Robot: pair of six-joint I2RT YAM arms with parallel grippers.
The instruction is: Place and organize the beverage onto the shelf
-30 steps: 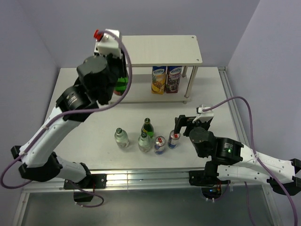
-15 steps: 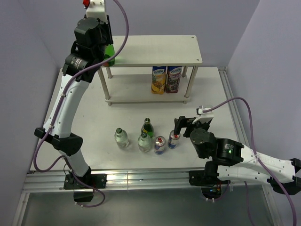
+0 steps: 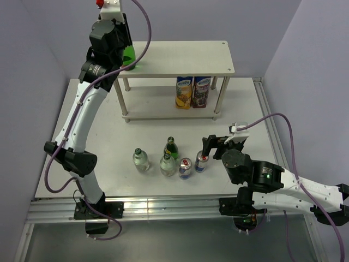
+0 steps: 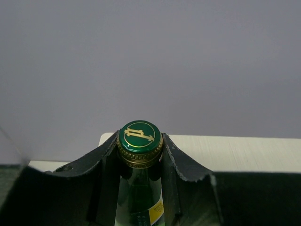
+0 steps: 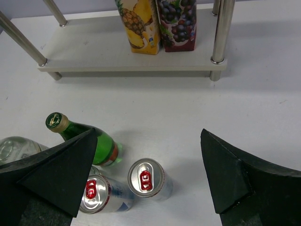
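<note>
My left gripper (image 3: 126, 52) is shut on the neck of a green glass bottle (image 4: 139, 137) with a yellow label. It holds the bottle (image 3: 130, 55) upright at the left end of the shelf's top board (image 3: 185, 57); I cannot tell if it rests on the board. On the table stand a second green bottle (image 3: 171, 147), two clear bottles (image 3: 140, 159) (image 3: 167, 164) and two cans (image 3: 185, 168) (image 3: 201, 161). My right gripper (image 5: 148, 134) is open above the right can (image 5: 146, 175), touching nothing.
Two juice cartons (image 3: 184, 91) (image 3: 202, 90) stand on the shelf's lower board (image 3: 158, 106), right of centre. Metal posts (image 5: 221, 28) hold the boards. Walls close in behind and at the right.
My left arm has carried the green bottle at the same height to the left end of the top board. The right arm has not moved.
</note>
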